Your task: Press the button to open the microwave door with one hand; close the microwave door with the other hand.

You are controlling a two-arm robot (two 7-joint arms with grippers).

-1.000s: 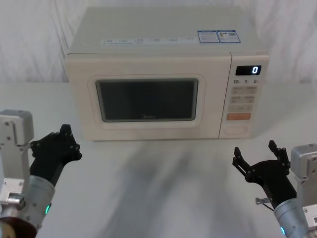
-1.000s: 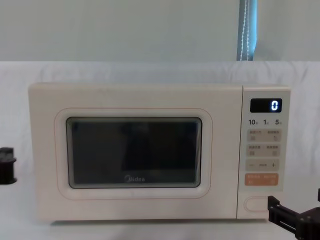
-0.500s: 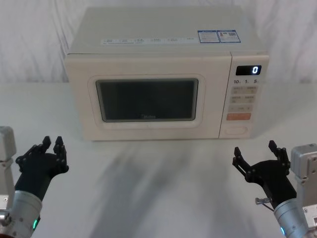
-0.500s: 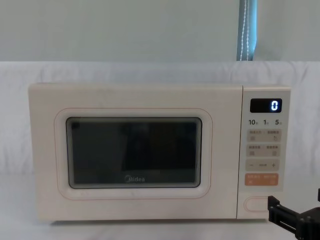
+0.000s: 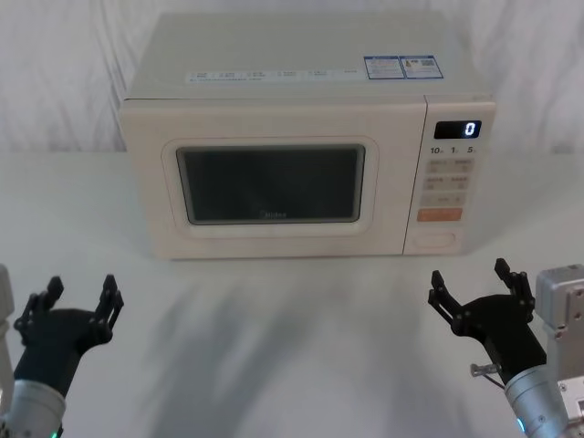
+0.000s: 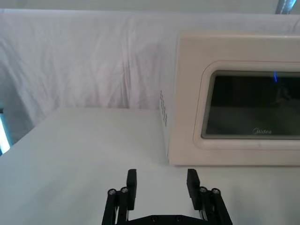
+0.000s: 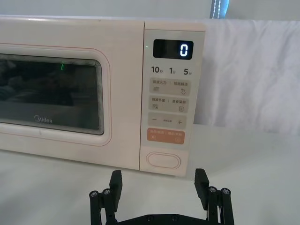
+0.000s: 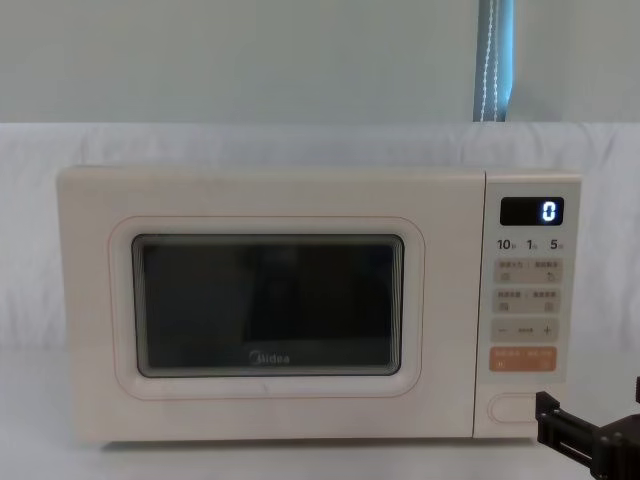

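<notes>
Microwave door [image 5: 270,187] sits shut, seemingly latched; the button [image 7: 163,160] at the panel's foot is unpressed. My right gripper [image 7: 158,184] and left gripper [image 6: 161,183] hover low, fingers spread, empty. Everything is done.

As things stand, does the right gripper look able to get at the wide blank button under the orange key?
Probably yes. The right gripper hangs open in front of the control panel, and only bare table lies between it and the button. The microwave door is shut.
</notes>
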